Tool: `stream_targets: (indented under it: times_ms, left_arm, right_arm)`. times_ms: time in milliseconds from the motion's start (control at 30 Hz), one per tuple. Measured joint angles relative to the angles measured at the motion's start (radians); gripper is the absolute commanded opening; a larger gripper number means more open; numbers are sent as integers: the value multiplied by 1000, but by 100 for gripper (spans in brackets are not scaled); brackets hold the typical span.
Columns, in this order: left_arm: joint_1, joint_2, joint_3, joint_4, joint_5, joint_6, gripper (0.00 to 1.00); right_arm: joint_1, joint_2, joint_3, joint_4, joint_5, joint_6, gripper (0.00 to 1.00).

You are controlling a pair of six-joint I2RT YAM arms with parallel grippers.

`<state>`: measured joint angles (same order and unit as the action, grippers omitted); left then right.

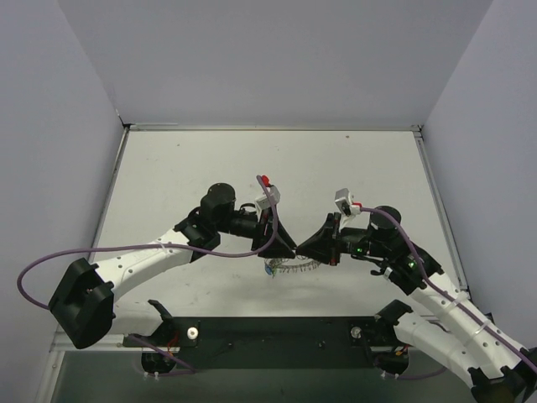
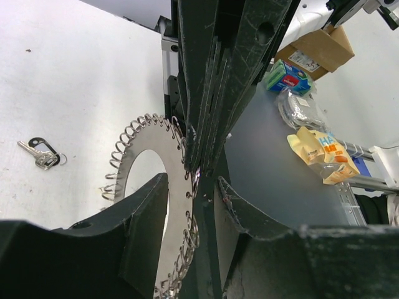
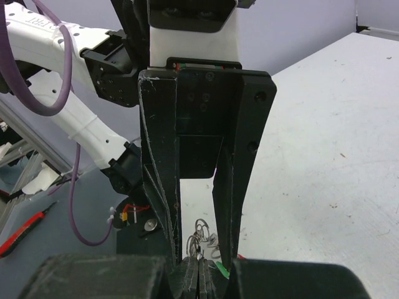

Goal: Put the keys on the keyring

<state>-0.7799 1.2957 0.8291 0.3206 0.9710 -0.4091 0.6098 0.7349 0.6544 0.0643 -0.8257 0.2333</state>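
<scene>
Right gripper [image 3: 199, 280] fills the bottom edge of its own wrist view, jaws pressed tight together on the keyring [image 3: 201, 229]. A few silvery coils show just above the tips. A green sliver [image 3: 222, 269] touches those tips at lower centre. It may be a key head, but too little shows to be sure.

Just beyond, the left gripper [image 2: 192, 187] comes in from the other side. Its fingers [image 3: 163, 187] stand apart, one on each side of the ring and the right tips, so it reads as closing on the ring to grip it. Where its tips end is hidden.

From the left wrist, the ring hangs upright off the table [image 2: 75, 75], its coiled edge curving through centre frame. From above, both claws meet at mid-frame with the loop dangling just beneath.

Farther off, at the left edge of the left wrist view, the keys [image 2: 40, 154] lie flat on the table as a small silvery bunch, well apart from the ring. A box [image 2: 318, 47] sits past the table at upper right.

My judgement is that the step in hand is passing the ring from the right claw to the left before threading. Next, the left claw should close its grip, then the right let go and back out without snagging the floppy coils. The right can then reach down for the bunch and take it by a flat head.
</scene>
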Motion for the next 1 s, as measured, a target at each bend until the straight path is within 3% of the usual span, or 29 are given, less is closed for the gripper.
stream_targets:
  times_ms: [100,133,233,333,367,600,667,700,800,1000]
  left_arm:
    - [-3,0,0,-2,-3,7,43]
    - [-3,0,0,-4,-6,9,36]
    - [-3,0,0,-5,-9,12,28]
    - [-3,0,0,-3,-8,10,11]
    - [-3,0,0,-3,-8,9,0]
    - [-4,-1,0,1,-17,8,0]
    - [-4,-5,0,-5,-34,11,0]
    - [-4,-10,0,-14,-51,16,0]
    - [-6,-31,4,-85,-112,53,0]
    - [-16,-103,10,-269,-309,159,0]
  right_arm:
    - [0,-12,0,0,3,0,0]
    - [0,-15,0,1,6,0,0]
    - [0,-21,0,1,7,0,0]
    - [0,-24,0,0,13,-1,0]
    - [0,-24,0,0,17,-2,0]
    - [0,-25,-2,0,32,-2,3]
    - [0,-26,-2,0,47,1,23]
    - [0,-26,-2,-1,61,3,44]
    - [-1,-29,-2,-2,119,22,71]
    - [-25,-72,-9,-28,326,70,98]
